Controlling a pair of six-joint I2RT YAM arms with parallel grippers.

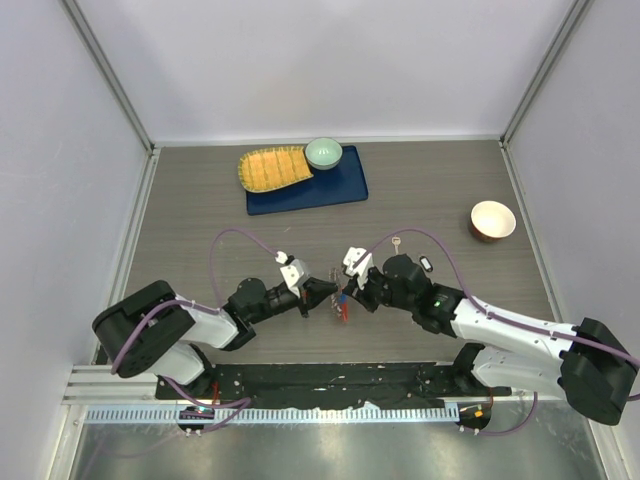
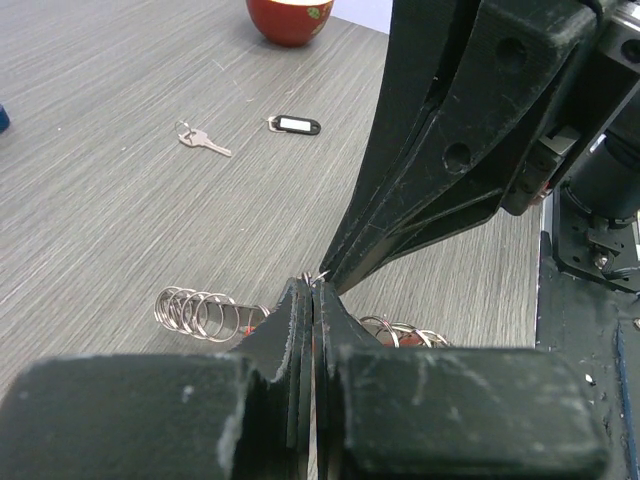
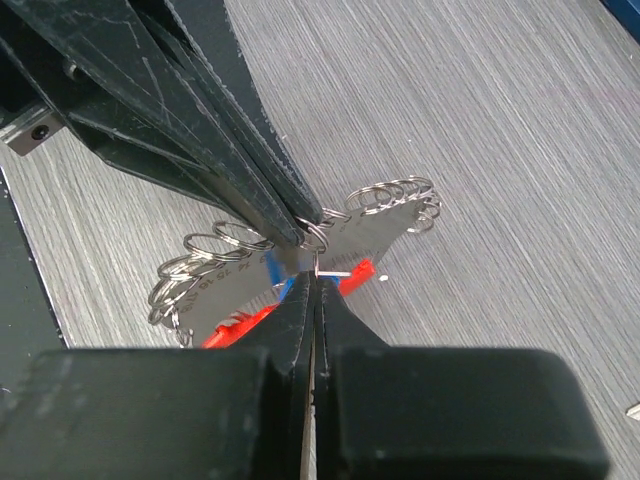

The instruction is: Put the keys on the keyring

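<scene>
The two grippers meet at the near middle of the table (image 1: 200, 215), close to the black base rail (image 1: 330, 378). White walls (image 1: 60, 150) close the left, right and far sides. The grey surface on both sides of the arms is open, and the other things lie well apart from the work.

The left gripper (image 1: 322, 291) has its jaws pressed together, and the right gripper (image 1: 348, 294) has them pressed together too. Their tips stand nose to nose, almost touching, just over the keyring (image 3: 200, 255). In the right wrist view a small wire ring (image 3: 317, 238) sits between the two pairs of tips. I cannot tell if either gripper really pinches it.

The keyring hangs in the air at the gripper tips: thin grey wire loops at both ends of a flat, shiny, curved metal strip (image 3: 375, 228) with stamped letters. Beside the strip show the key with the blue head (image 3: 284, 291) and red plastic (image 3: 238, 326) in two places. Which red part is a key and which is a tag I cannot tell.

The table has a grey wood-like grain. A bare silver key (image 1: 397, 243) and a black tag (image 1: 425, 264) lie beyond the right arm.

At the far side a dark blue tray (image 1: 345, 188) carries a yellow woven mat (image 1: 272, 168) and a pale green bowl (image 1: 323, 152). To the right a red-brown bowl (image 1: 493, 220) shows a pale inside.
</scene>
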